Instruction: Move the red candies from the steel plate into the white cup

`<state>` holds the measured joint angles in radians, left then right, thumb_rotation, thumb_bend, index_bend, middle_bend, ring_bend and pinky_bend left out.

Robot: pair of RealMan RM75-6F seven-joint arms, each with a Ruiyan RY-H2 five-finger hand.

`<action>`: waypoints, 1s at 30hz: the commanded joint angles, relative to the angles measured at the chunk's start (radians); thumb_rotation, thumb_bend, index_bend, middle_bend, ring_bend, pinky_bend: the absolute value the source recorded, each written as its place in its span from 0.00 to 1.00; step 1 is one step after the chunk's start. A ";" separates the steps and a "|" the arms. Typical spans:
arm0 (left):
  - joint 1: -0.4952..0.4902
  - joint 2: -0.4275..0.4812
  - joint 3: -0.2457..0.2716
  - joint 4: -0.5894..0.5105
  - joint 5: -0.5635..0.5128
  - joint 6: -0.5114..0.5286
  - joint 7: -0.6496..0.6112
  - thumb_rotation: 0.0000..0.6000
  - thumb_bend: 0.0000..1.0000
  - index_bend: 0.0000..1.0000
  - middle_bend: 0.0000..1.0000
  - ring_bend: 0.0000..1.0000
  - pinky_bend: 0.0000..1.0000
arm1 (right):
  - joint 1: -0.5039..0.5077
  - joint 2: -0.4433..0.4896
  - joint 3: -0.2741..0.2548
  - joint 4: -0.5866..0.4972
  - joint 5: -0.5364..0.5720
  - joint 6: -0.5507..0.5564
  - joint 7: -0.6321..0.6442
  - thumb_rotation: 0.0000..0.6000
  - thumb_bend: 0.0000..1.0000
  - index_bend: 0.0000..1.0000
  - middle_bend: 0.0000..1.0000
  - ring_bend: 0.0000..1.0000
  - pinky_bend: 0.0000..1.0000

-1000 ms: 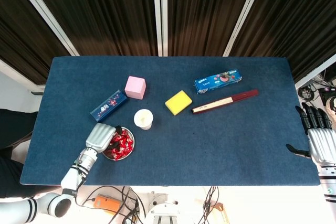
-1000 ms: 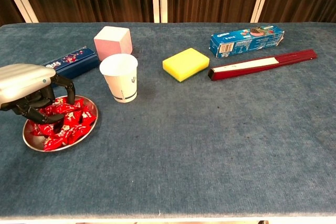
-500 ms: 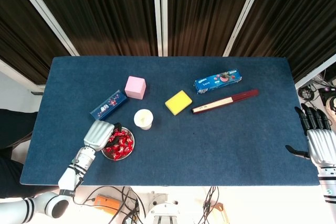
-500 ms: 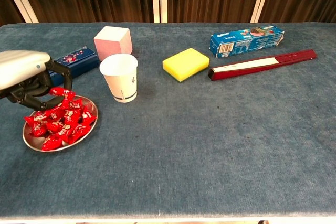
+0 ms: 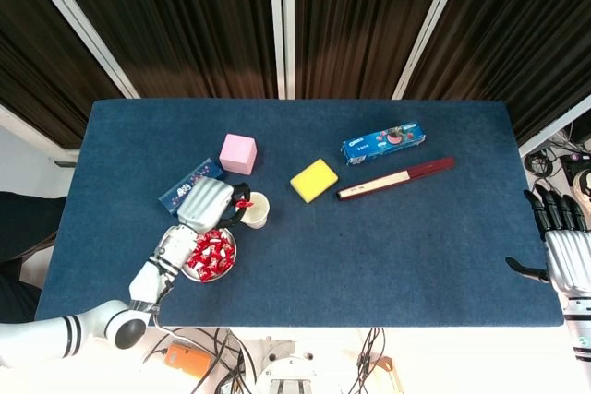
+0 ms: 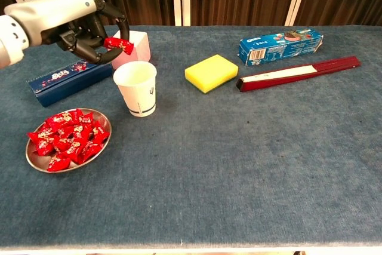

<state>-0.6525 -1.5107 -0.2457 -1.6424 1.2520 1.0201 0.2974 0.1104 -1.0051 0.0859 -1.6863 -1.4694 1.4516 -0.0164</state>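
The left hand (image 6: 71,25) hung above the desk (image 6: 250,159), its fingers (image 6: 116,25) clamped on one red candy (image 6: 119,44), pinched just over the left rim of the white cup (image 6: 136,88). The cup stood upright near the middle-left of the blue cloth, apart from the steel plate (image 6: 36,158), which sat nearer and further left with the rest of the red candies (image 6: 67,139) heaped in it. From the head view the same hand (image 5: 207,202) covered the spot between plate (image 5: 228,260) and cup (image 5: 255,208), the candy (image 5: 243,203) showing red at the cup's edge. Behind the cup lay a blue box (image 6: 67,79) and a pink cube (image 6: 135,46); to the right, a yellow sponge (image 6: 210,72), an Oreo box (image 6: 280,45) and a long dark-red case (image 6: 298,73). The right hand (image 5: 565,248) stayed off at the far right edge of the desk, fingers (image 5: 552,210) apart and straight, holding nothing
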 commanded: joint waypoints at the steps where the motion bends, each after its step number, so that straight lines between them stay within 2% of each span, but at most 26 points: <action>1: -0.042 -0.029 -0.014 0.029 -0.064 -0.047 0.038 0.97 0.45 0.56 0.97 0.88 0.82 | -0.002 -0.001 0.000 0.007 0.004 -0.001 0.007 1.00 0.15 0.00 0.01 0.00 0.00; 4: -0.058 -0.036 -0.006 0.041 -0.109 -0.065 0.076 0.93 0.43 0.53 0.97 0.88 0.82 | -0.002 -0.002 0.001 0.012 0.006 -0.003 0.012 1.00 0.15 0.00 0.01 0.00 0.00; 7: -0.065 -0.037 0.005 0.037 -0.153 -0.068 0.111 0.93 0.29 0.43 0.97 0.88 0.82 | 0.000 -0.004 0.002 0.018 0.009 -0.006 0.016 1.00 0.15 0.00 0.01 0.00 0.00; 10: -0.059 -0.037 0.012 0.021 -0.155 -0.038 0.114 0.94 0.19 0.35 0.97 0.88 0.82 | 0.003 -0.005 0.004 0.019 0.011 -0.011 0.016 1.00 0.15 0.00 0.01 0.00 0.00; 17: 0.018 0.037 0.060 -0.073 -0.041 0.111 0.090 0.93 0.19 0.33 0.97 0.87 0.81 | 0.009 -0.004 0.009 0.016 0.007 -0.013 0.014 1.00 0.15 0.00 0.01 0.00 0.00; 23: 0.138 0.110 0.139 -0.116 0.065 0.259 0.013 0.86 0.22 0.34 0.97 0.87 0.81 | 0.015 -0.008 0.011 0.019 0.000 -0.016 0.018 1.00 0.15 0.00 0.01 0.00 0.00; 26: 0.177 0.114 0.181 -0.092 0.078 0.280 0.009 0.85 0.22 0.35 0.97 0.87 0.81 | 0.018 -0.009 0.010 0.019 -0.003 -0.018 0.018 1.00 0.15 0.00 0.01 0.00 0.00; 30: 0.198 0.077 0.219 -0.038 0.069 0.262 0.035 0.84 0.22 0.35 0.97 0.87 0.81 | 0.022 -0.010 0.009 0.016 -0.006 -0.023 0.014 1.00 0.15 0.00 0.01 0.00 0.00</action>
<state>-0.4660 -1.4161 -0.0421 -1.7042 1.3223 1.2893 0.3225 0.1321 -1.0148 0.0954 -1.6700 -1.4750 1.4290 -0.0025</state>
